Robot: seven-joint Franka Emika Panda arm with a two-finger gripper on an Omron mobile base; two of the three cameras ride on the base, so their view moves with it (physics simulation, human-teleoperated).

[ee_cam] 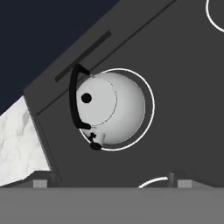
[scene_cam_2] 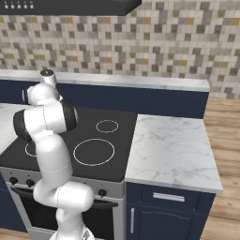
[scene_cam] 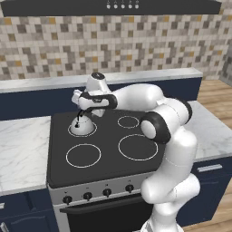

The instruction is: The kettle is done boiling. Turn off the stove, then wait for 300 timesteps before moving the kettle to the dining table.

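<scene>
The silver-grey kettle (scene_cam: 82,126) stands upright on the back left burner of the black stove (scene_cam: 108,158). My gripper (scene_cam: 85,111) hangs just above it, open and holding nothing. In the hand view the kettle (ee_cam: 114,107) lies straight ahead inside its white ring, its thin black handle (ee_cam: 72,98) arched over one side, and the fingertips (ee_cam: 42,183) stand wide apart at the bottom edge. A row of black knobs (scene_cam: 87,195) lines the steel front panel. In the right base view my arm hides the kettle on the stove (scene_cam_2: 112,126). The dining table is out of view.
Marble counters flank the stove on the left (scene_cam: 22,149) and right (scene_cam_2: 171,150). A raised navy ledge with a marble top (scene_cam: 45,84) runs behind it, under a tiled wall and a range hood (scene_cam: 136,5). My elbow (scene_cam: 156,127) hangs over the right burners.
</scene>
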